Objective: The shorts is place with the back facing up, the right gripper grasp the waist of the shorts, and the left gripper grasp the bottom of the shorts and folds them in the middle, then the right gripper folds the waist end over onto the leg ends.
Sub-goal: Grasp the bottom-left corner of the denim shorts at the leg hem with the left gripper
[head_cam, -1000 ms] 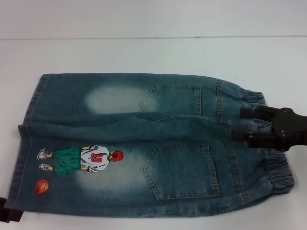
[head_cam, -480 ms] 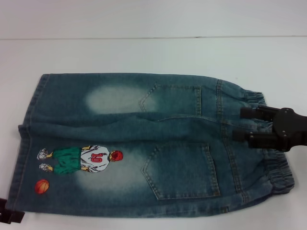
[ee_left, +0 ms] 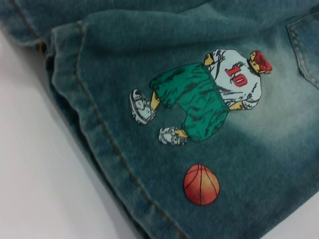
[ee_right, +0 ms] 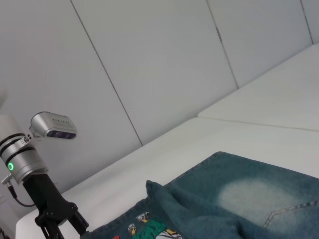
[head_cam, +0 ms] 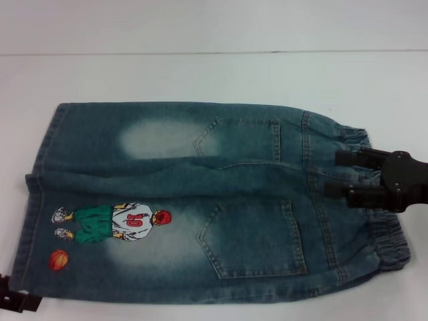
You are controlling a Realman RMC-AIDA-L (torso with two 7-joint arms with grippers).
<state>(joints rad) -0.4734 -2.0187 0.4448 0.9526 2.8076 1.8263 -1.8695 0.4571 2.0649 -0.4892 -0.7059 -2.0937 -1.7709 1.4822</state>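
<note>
Head view: nearest the robot, at the near-left corner of the white table, the left gripper shows only as a dark tip just beside the near corner of the leg ends; its fingers are spread, but I cannot tell whether they touch the cloth. The right wrist view shows it farther off, below a silver wrist with a green light ring, at the hem corner. The shorts lie flat, back up, across the middle of the table, the bottom of the shorts toward the left edge and the waist of the shorts toward the right. On the nearer leg are the basketball-player print and the orange ball close to the hem; the left wrist view shows both from close by, the ball beside the single-stitched hem. Past them lie the nearer back pocket, then the farther pocket and a pale bleached patch. At the right edge the right gripper lies over the middle of the ruffled waistband, its two black fingers parted, one toward the far side and one toward the near side, with a strip of denim showing between them; they have not closed on the band.
</note>
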